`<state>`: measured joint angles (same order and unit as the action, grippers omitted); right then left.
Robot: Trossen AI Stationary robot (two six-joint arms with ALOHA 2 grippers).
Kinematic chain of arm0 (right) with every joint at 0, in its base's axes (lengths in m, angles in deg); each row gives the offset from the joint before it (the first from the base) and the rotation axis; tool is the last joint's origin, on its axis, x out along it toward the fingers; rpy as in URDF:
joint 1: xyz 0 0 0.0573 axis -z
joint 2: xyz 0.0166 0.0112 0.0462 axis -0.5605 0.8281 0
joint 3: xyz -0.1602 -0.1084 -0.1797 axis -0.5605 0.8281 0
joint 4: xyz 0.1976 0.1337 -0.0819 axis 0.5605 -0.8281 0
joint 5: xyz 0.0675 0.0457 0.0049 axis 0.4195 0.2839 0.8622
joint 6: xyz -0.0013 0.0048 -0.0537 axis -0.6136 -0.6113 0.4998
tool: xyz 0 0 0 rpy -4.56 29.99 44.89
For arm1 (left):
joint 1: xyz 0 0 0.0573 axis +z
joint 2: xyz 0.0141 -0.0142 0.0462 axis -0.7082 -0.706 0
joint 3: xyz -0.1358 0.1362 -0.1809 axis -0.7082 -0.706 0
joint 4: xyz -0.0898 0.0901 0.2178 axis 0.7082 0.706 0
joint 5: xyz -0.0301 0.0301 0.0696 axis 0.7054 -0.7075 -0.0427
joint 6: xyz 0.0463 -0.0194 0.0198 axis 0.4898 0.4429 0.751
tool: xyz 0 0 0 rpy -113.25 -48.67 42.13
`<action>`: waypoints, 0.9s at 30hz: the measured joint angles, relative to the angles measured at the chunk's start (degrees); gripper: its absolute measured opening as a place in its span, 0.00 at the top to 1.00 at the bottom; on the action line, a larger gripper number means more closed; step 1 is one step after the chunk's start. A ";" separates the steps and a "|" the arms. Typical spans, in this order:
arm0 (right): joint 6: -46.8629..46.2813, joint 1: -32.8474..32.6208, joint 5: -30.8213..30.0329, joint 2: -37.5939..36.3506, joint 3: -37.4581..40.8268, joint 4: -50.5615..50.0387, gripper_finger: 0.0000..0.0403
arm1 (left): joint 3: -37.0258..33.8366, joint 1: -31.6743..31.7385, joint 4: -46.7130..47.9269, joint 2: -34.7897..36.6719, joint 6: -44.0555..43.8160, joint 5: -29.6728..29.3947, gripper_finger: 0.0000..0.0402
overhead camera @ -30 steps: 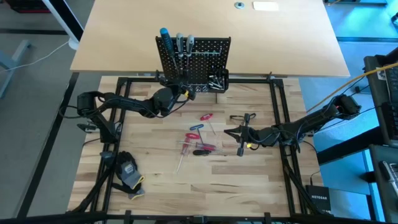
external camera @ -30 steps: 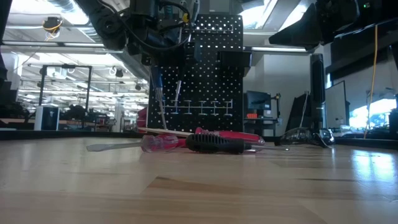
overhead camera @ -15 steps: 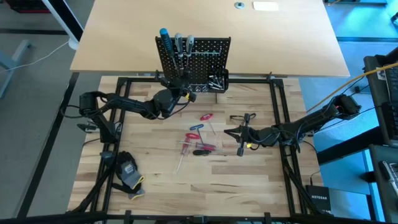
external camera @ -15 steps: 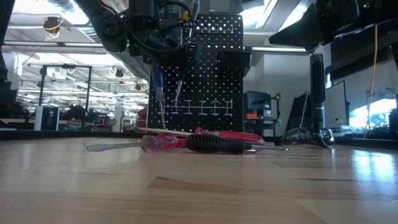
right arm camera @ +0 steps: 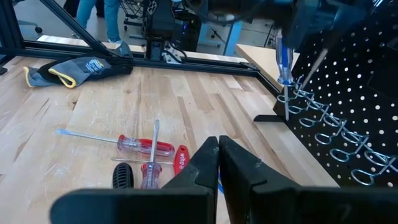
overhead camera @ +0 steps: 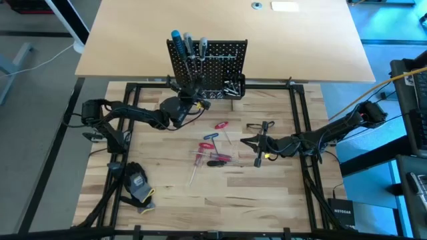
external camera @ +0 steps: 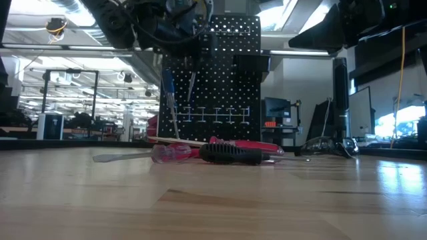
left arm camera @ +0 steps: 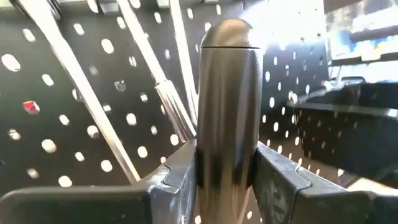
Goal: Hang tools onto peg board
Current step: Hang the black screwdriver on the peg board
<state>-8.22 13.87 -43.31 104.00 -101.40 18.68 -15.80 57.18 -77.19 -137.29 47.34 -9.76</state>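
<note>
The black peg board (overhead camera: 220, 60) stands upright at the table's far edge. A blue-handled screwdriver (external camera: 168, 87) and a grey one (overhead camera: 202, 45) hang on it. My left gripper (left arm camera: 227, 180) is close in front of the board, shut on a grey-handled screwdriver (left arm camera: 227, 93). That screwdriver's shaft (external camera: 191, 85) points down before the holes. More tools lie mid-table: red-handled screwdrivers (overhead camera: 212, 143), a black-handled one (overhead camera: 217, 162) and a red T-shaped key (overhead camera: 220, 125). My right gripper (overhead camera: 243, 141) hovers shut to their right, holding nothing. My left gripper pinches the lower part of the grey handle (left arm camera: 225, 158) between its two fingers (left arm camera: 177, 177), which come at it about level from the near side and lie across it. The screwdriver stands upright, rounded handle end up, lifted clear of the table, close before the peg board.
A small black bin (overhead camera: 233, 85) with silver bits sits at the board's lower right. A row of wire hooks (right arm camera: 323, 137) runs along the board. A black-and-yellow glove (overhead camera: 137, 183) lies near the table's front left. A tan tabletop (overhead camera: 300, 40) lies beyond the board.
My left gripper has risen in front of the peg board and rolled a little, still shut on the grey-handled screwdriver. The screwdriver has gone up with it, its shaft tip now higher against the holes.
</note>
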 joint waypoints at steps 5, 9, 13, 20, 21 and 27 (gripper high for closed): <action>0.00 0.00 0.00 0.00 0.00 -0.03 0.96 | 0.02 -1.88 -0.75 2.78 2.80 -0.15 0.72; -0.02 0.00 0.02 0.00 0.00 -0.05 0.96 | 0.09 -4.67 -0.72 5.57 4.90 -0.15 0.72; -0.50 0.00 1.00 0.00 0.00 0.00 0.96 | 0.09 -8.46 -0.71 7.85 7.42 -0.15 0.72; -0.69 0.00 5.30 0.00 0.00 0.50 0.96 | 0.13 -14.50 0.69 8.72 10.10 -0.08 0.72; -0.70 0.00 5.93 0.00 0.00 0.69 0.96 | 0.13 -15.36 1.73 8.72 10.18 0.27 0.72; -0.02 0.00 8.04 -0.02 -0.02 4.64 0.96 | 0.15 -20.48 7.27 8.72 10.15 1.43 0.72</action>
<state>-8.25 13.87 -35.27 103.97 -101.42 23.32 -15.64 36.70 -69.92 -128.57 57.49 -8.33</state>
